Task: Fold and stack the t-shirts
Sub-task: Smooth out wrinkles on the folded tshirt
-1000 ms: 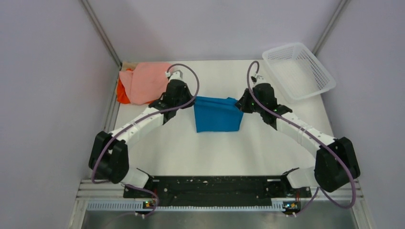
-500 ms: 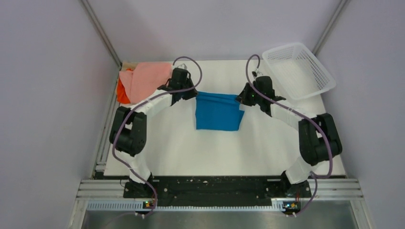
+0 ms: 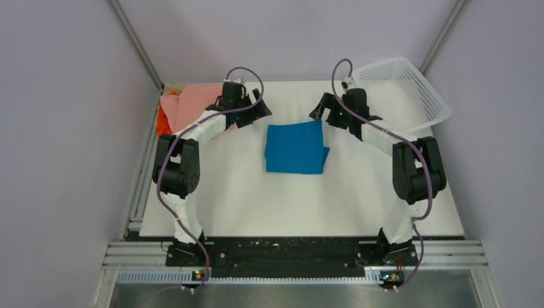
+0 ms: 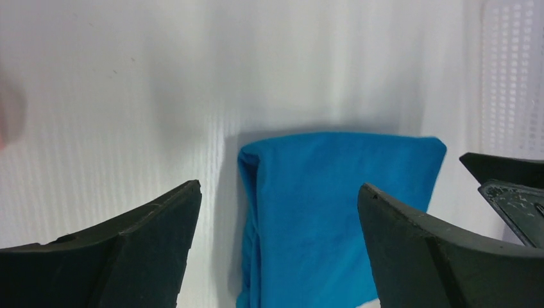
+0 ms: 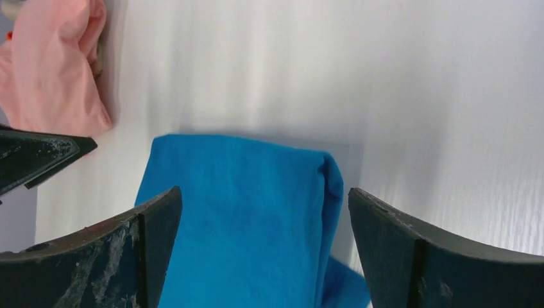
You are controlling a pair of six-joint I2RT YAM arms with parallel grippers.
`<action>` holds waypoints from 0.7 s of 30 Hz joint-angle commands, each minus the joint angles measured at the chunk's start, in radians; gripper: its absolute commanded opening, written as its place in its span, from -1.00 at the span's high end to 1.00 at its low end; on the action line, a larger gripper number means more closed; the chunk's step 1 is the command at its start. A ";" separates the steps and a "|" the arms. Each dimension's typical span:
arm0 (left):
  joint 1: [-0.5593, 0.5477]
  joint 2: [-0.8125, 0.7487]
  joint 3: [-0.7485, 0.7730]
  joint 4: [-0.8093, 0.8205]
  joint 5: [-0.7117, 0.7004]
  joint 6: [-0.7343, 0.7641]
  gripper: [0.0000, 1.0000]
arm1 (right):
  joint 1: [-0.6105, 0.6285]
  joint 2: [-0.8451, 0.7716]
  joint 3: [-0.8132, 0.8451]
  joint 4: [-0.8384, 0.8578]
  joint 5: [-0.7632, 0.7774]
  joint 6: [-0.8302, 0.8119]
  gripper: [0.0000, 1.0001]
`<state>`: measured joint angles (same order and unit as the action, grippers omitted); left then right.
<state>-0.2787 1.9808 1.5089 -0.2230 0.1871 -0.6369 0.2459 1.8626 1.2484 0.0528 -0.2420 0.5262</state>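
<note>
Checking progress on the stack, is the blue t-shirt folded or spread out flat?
Folded. The blue t-shirt lies as a compact rectangle on the table, and the left wrist view shows stacked layers along its edge.

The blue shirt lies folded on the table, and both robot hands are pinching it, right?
Not quite. The blue shirt lies folded on the table, but nothing pinches it: the wrist views show the left fingers and right fingers spread open, clear of the cloth.
</note>
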 commanded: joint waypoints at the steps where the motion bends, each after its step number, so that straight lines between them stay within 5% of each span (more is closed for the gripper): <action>1: -0.036 -0.118 -0.096 0.088 0.123 0.020 -0.93 | 0.002 -0.172 -0.145 0.081 -0.070 0.000 -0.98; 5: -0.090 -0.093 -0.118 0.131 0.182 0.019 -0.97 | 0.028 -0.215 -0.283 0.298 -0.246 0.066 -0.98; 10: -0.139 0.046 -0.031 0.108 0.243 0.002 -0.98 | 0.041 -0.110 -0.226 0.275 -0.239 0.065 -0.98; 21: -0.147 0.229 0.052 -0.014 0.147 0.012 -0.95 | 0.023 0.181 -0.146 0.327 -0.306 0.145 -0.98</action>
<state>-0.4305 2.1498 1.5291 -0.1535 0.3885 -0.6411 0.2729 1.9583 1.0584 0.3393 -0.4927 0.6258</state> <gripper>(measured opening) 0.982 0.988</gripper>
